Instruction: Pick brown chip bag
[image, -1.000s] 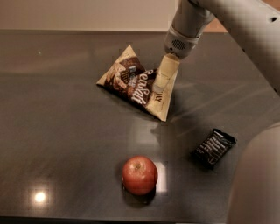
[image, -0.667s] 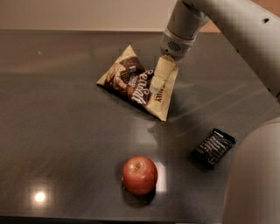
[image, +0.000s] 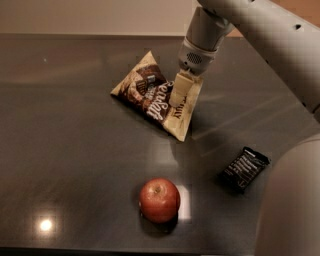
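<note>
The pincer (image: 178, 99) is in the upper middle of the frame, pointing down onto the right part of the brown chip bag (image: 149, 93). Whether it is apart or together cannot be told. The bag lies flat on the dark counter (image: 70, 145). A black wrapped bar (image: 243, 169) lies at lower right and a red apple (image: 159, 200) at bottom centre.

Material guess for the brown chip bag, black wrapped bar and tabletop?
Brown chip bag: thin plastic or foil film, semi-matte, judging by its creases and puckered edges. Black wrapped bar: probably film wrap with a slight sheen, hard to confirm. Table: dark, hard, polished surface, maybe stone or laminate, with mirror-like light spots. The gripper is over the bag's right half.
</note>
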